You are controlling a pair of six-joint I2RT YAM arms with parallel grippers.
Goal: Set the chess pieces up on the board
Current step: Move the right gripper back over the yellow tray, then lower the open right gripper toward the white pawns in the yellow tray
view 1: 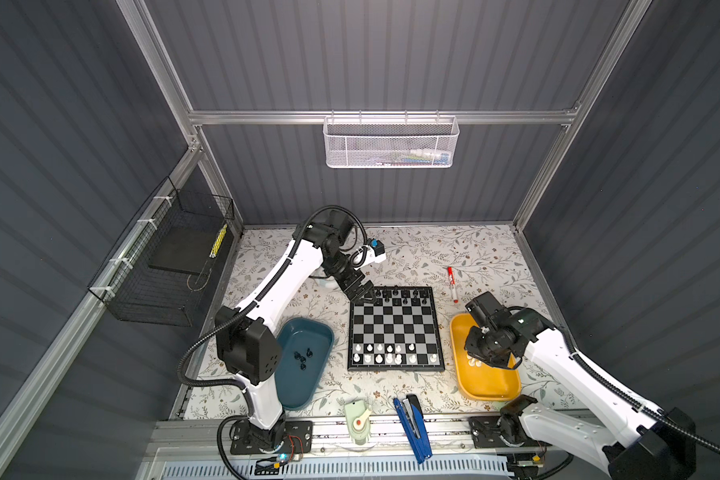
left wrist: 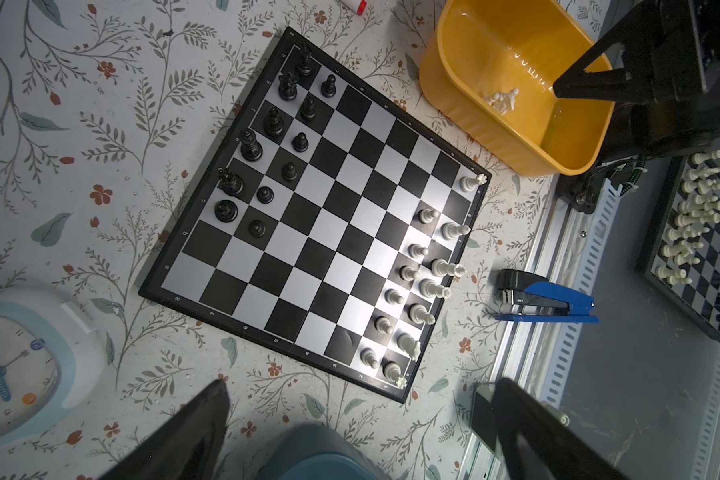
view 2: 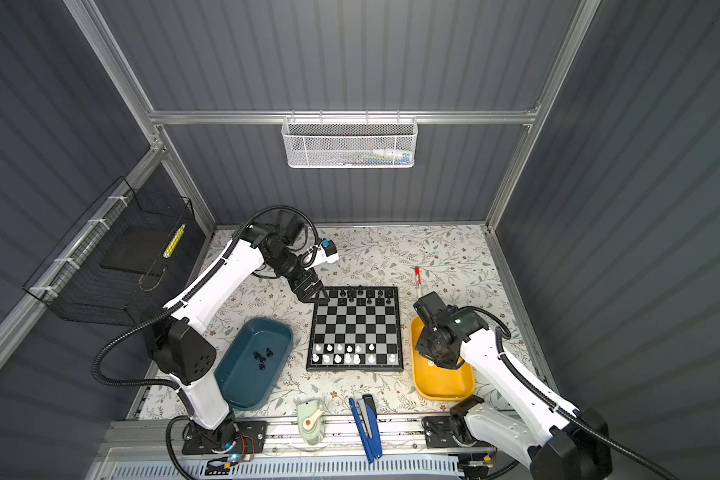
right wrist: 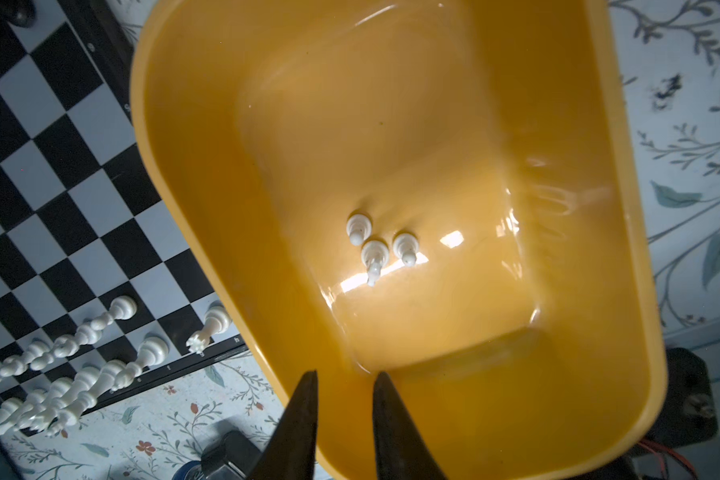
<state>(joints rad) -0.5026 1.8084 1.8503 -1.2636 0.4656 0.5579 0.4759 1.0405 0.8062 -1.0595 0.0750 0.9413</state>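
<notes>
setup nearly done, seven chessmen left

most black and white plastic chess pieces [left wrist: 427,215] stand on your black-and-silver chessboard [view 1: 395,328]. four black [view 1: 303,358] wait in the teal oblong tray [view 1: 292,392], three white [right wrist: 374,249] in the yellow oblong tray [view 1: 493,392], under the right gripper's [right wrist: 346,376] slightly parted, empty jaws. the left gripper [view 1: 363,294] gapes wide at the board's far corner. floral tablecloth [view 1: 433,249], grey ribbed walls [view 1: 391,62].

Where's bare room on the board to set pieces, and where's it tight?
Middle rows of the board, between black pieces and white pieces, lie bare. Both end rows are crowded, and the left gripper hovers at the black row's corner.
</notes>
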